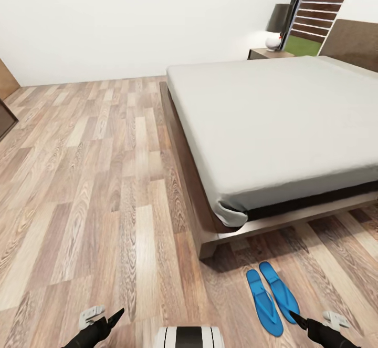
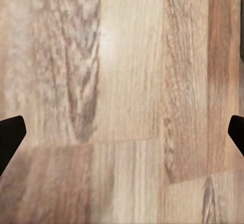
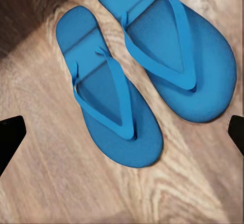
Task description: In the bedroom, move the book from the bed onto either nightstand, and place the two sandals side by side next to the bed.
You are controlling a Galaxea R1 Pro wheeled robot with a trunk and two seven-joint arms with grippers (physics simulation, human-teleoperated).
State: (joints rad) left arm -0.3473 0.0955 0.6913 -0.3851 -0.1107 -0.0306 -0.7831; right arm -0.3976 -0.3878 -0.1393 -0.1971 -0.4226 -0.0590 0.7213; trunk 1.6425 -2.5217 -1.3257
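The two sandals, bright blue flip-flops (image 1: 264, 302) (image 1: 281, 291), lie side by side on the wood floor just off the foot corner of the bed (image 1: 283, 122). In the right wrist view both sandals (image 3: 109, 97) (image 3: 170, 46) lie strap-up, nearly touching. My right gripper (image 3: 122, 135) hangs open above them, nothing between its fingers; in the head view it (image 1: 315, 320) sits just right of the sandals. My left gripper (image 1: 104, 316) (image 2: 122, 135) is open over bare floor. The nightstand (image 1: 269, 53) stands beyond the bed's far side. The book is out of view.
A black-shaded lamp (image 1: 277, 24) stands on the nightstand, beside a tall window (image 1: 315, 11). The bed's dark wooden frame (image 1: 189, 180) juts out past the mattress. Wide wood floor (image 1: 94, 169) stretches left of the bed. Brown woodwork (image 1: 6, 101) shows at the left edge.
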